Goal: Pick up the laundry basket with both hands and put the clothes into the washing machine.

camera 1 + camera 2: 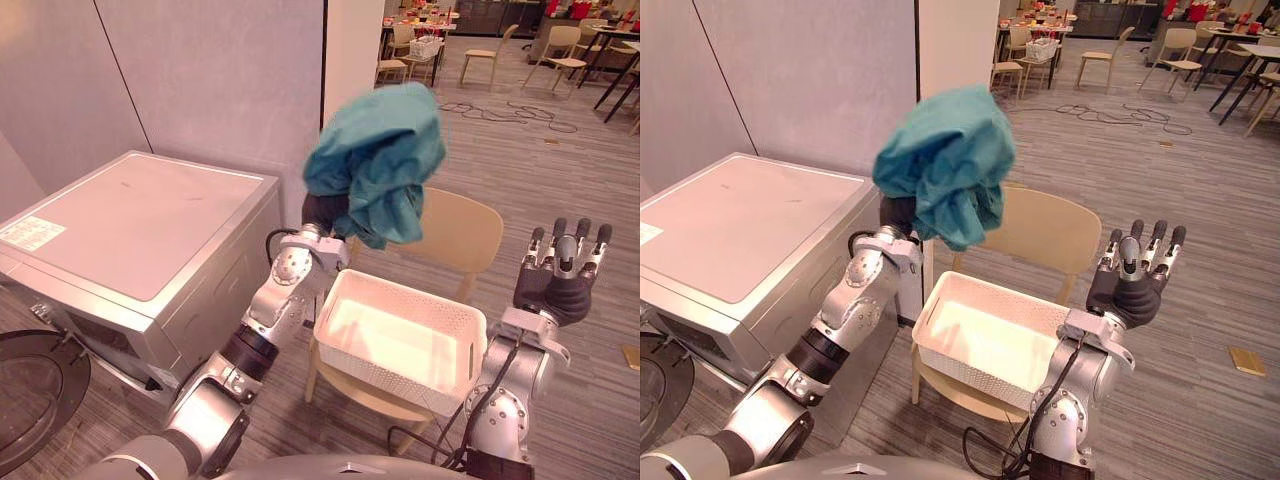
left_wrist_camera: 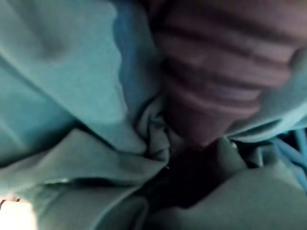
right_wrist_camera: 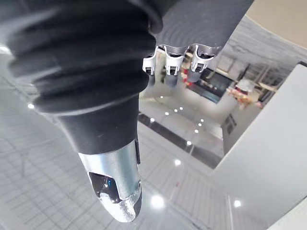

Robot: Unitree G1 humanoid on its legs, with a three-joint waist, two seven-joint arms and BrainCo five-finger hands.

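A bunched teal cloth point(image 1: 375, 160) is lifted high above the white laundry basket point(image 1: 380, 375), draped over my left hand point(image 1: 325, 212), of which just the dark wrist cover shows. In the left wrist view the cloth point(image 2: 62, 96) wraps all round the ribbed cover point(image 2: 216, 72). The basket sits on a wooden chair point(image 1: 465, 230) and looks bare inside. My right hand point(image 1: 560, 275) is raised to the right of the basket, open and holding nothing; its thumb point(image 3: 115, 187) stands apart in the right wrist view.
The grey washing machine point(image 1: 130, 220) stands at the left, with its round door point(image 1: 30, 390) swung open at the lower left. A grey wall is behind it. Chairs and tables point(image 1: 420, 50) stand far back on the wood floor.
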